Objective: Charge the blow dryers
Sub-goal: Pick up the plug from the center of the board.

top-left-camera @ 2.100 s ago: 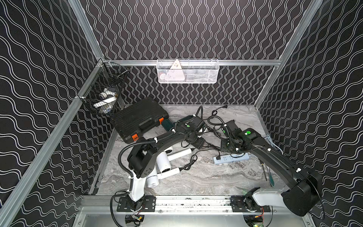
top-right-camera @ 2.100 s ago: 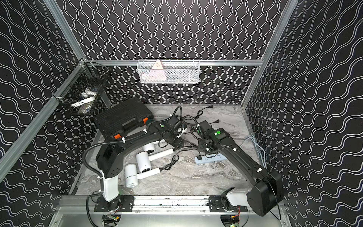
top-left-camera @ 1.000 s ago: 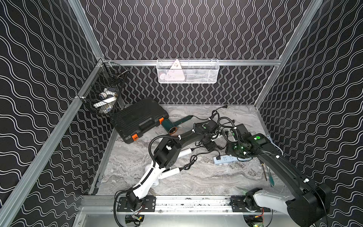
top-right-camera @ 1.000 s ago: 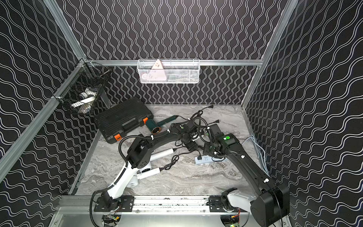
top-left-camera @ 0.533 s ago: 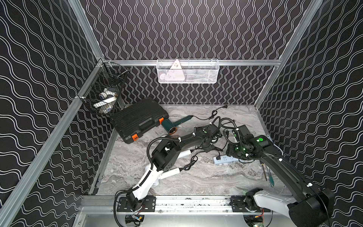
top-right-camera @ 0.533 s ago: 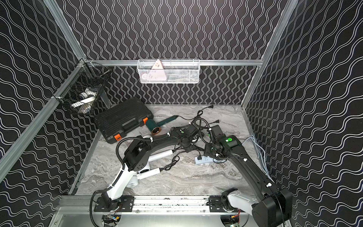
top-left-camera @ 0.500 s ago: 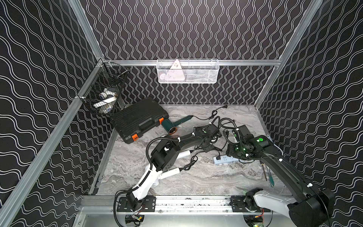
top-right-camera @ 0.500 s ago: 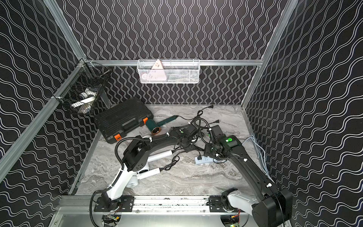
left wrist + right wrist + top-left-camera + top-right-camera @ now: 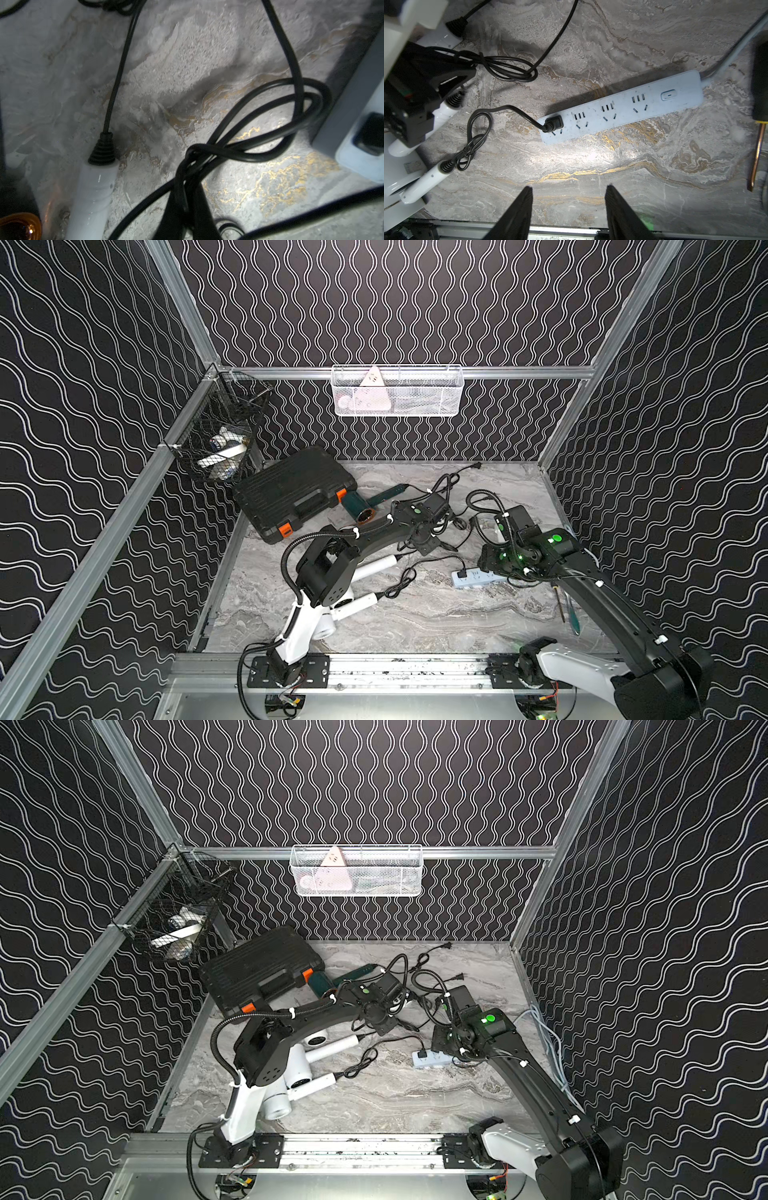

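Note:
Three white blow dryers lie at the front left, partly under my left arm. A dark green blow dryer with a copper nozzle lies by the black case. My left gripper is low over the table's middle, shut on a looped black cord beside a white dryer handle. The pale blue power strip holds one black plug in its end socket. My right gripper hangs open above the strip, holding nothing.
A black case with orange latches sits at the back left. A black wire basket and a white mesh basket hang on the walls. A screwdriver lies right of the strip. Loose cords tangle behind my grippers.
My left gripper has closed on the black cord; a second ago it stood open. The left arm has drawn slightly back toward the front left. The right arm has barely moved.

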